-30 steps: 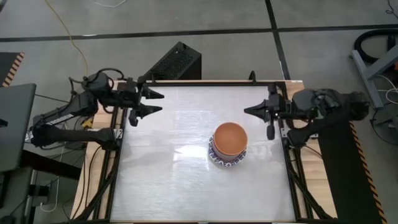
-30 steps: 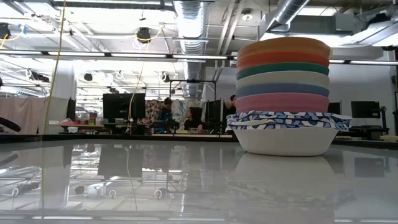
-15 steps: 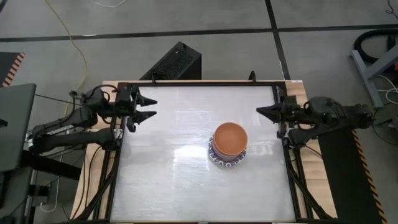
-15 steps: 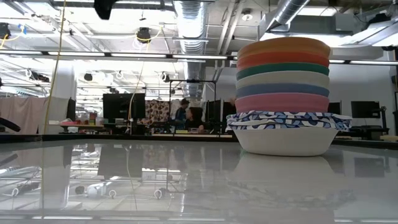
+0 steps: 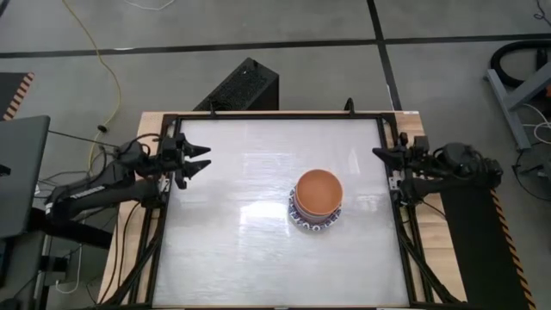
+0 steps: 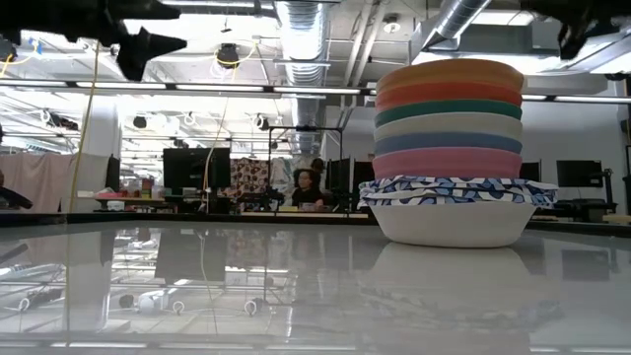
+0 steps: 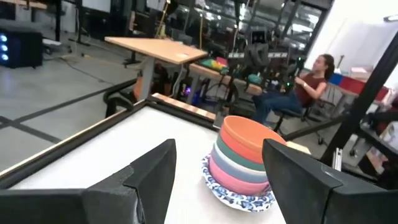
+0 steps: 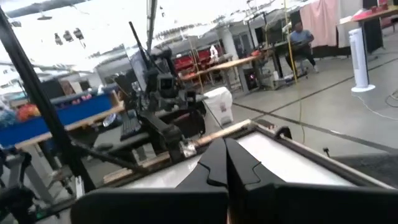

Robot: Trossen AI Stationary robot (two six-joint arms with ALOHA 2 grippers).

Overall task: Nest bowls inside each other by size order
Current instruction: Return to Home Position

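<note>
**Bowls in one stack, both arms at the table's side edges**

The stack of bowls (image 5: 318,205) stands on the white table (image 5: 241,250), a little right of its middle and nearer the right edge than the left. No end effector touches it.

The low view shows the order from the top down. The orange bowl (image 6: 449,70) sits uppermost. Under it come the red bowl (image 6: 449,94), the teal bowl (image 6: 449,109), the cream bowl (image 6: 449,126), the blue bowl (image 6: 449,143) and the pink bowl (image 6: 449,163). These rest in the patterned bowls (image 6: 455,189), whose blue-and-white rims lie close together. How many there are cannot be told. The white underside of the lowest one meets the table. From above, only the orange bowl's inside and a ring of patterned rim show.

The left end effector (image 5: 207,157) hangs over the table's left edge, toward the far-left corner, well apart from the stack. Its fingers (image 7: 152,177) are partly open and hold nothing, and the stack shows between them in the left wrist view.

The right end effector (image 5: 377,152) is at the right edge, over the frame rail. Its fingers (image 8: 214,163) are pressed together, empty.

A person (image 6: 308,184) sits in the room beyond the far edge.
</note>
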